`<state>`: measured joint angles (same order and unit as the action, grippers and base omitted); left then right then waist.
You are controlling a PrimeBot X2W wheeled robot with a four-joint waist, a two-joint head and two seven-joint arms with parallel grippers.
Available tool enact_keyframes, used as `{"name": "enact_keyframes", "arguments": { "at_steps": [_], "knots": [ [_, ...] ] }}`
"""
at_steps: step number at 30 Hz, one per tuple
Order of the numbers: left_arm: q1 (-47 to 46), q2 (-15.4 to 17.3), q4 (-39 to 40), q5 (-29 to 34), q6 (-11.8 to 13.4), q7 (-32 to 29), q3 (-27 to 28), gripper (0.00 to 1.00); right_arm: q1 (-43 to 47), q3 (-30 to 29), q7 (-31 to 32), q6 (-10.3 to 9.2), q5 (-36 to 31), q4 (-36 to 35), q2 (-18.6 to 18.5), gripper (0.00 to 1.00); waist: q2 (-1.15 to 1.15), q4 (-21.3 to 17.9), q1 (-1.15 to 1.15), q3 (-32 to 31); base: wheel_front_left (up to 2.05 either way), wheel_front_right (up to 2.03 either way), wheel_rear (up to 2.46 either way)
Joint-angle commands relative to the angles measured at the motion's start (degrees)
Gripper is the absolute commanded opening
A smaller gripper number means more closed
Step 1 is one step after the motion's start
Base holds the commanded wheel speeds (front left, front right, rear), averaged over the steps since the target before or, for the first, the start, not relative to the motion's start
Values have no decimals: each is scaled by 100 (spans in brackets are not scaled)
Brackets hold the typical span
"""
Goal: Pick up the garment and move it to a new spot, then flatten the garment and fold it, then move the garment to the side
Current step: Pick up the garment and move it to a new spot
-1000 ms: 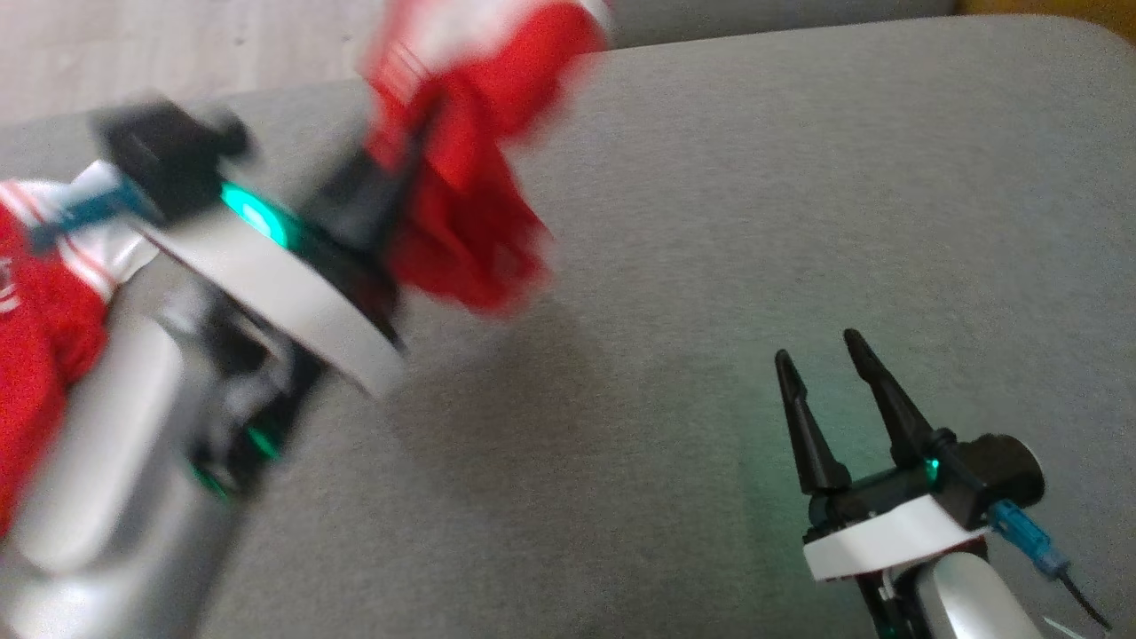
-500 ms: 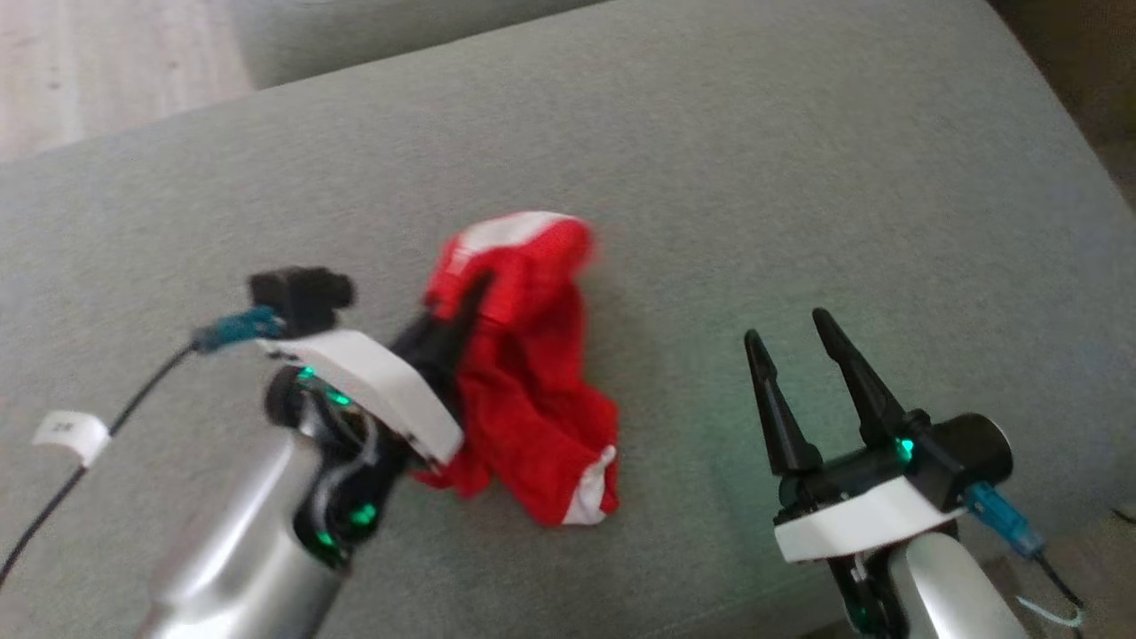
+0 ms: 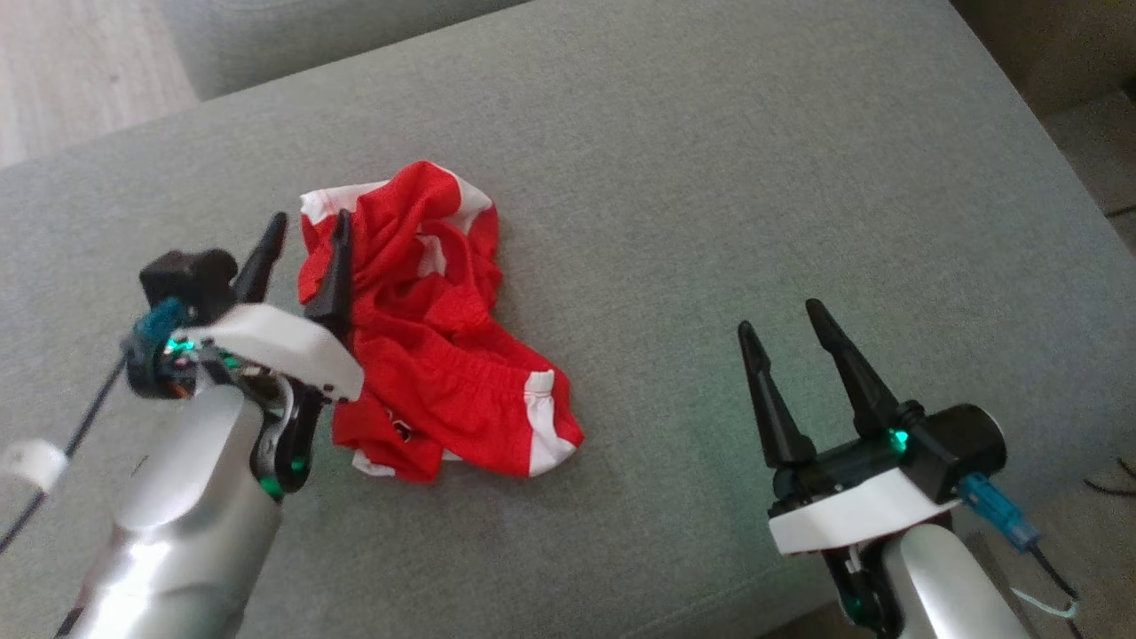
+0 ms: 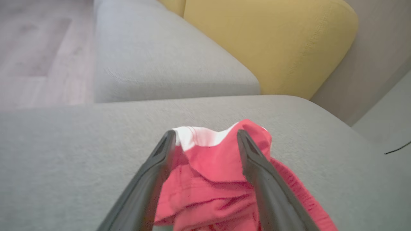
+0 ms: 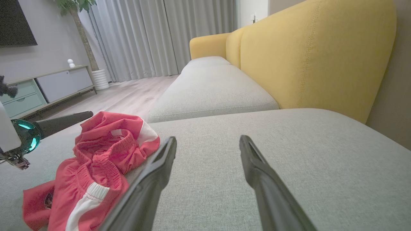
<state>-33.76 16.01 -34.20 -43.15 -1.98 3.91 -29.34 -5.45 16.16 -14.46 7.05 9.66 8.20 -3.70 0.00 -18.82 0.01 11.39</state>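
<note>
Our released left claw (image 3: 311, 218) straddles crumpled red-and-white fabric shorts (image 3: 444, 373), laid on the grey sofa cushion (image 3: 728, 177) for us to flatten.

No words or numbers can be read. The garment (image 3: 435, 373) has a small dark mark (image 3: 397, 428), too blurry to read.

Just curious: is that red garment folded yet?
Not folded: the red, white-trimmed fabric garment lies crumpled on the grey sofa cushion.
</note>
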Motion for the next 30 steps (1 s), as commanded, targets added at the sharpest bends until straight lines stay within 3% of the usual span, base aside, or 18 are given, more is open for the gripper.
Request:
{"name": "enact_keyframes", "arguments": {
  "at_steps": [1, 6, 11, 15, 22, 30],
  "knots": [
    [-186, 282, 99, 265, 120, 349, 126, 100, -119, 57, -53, 44, -8, -154, 59, 100, 0, 85, -1, -84, 0, 0, 0],
    [329, 345, 289, 808, 505, 1026, 55, 100, 23, -189, -53, 44, -100, -198, 5, 100, 0, 412, -1, -311, 0, 0, 0],
    [1123, 195, 1117, 1240, 904, 1105, 371, 100, 224, -497, -53, 44, -229, -287, -159, 100, 0, 889, -1, -542, 0, 0, 0],
    [1995, -21, 1908, 1694, 1078, 1107, 786, 100, 411, -704, -53, 44, -299, -281, -222, 100, 0, 1220, -1, -723, 0, 0, 0],
    [3204, -383, 2539, 2295, 1044, 1108, 1382, 100, 728, -895, -53, 44, -355, -147, -248, 100, 0, 1595, -1, -976, 0, 0, 0],
    [4168, -737, 2749, 2922, 683, 1109, 1985, 100, 980, -1055, -53, 44, -396, 66, -184, 100, 0, 1849, -1, -1133, 0, 0, 0]
  ]
}}
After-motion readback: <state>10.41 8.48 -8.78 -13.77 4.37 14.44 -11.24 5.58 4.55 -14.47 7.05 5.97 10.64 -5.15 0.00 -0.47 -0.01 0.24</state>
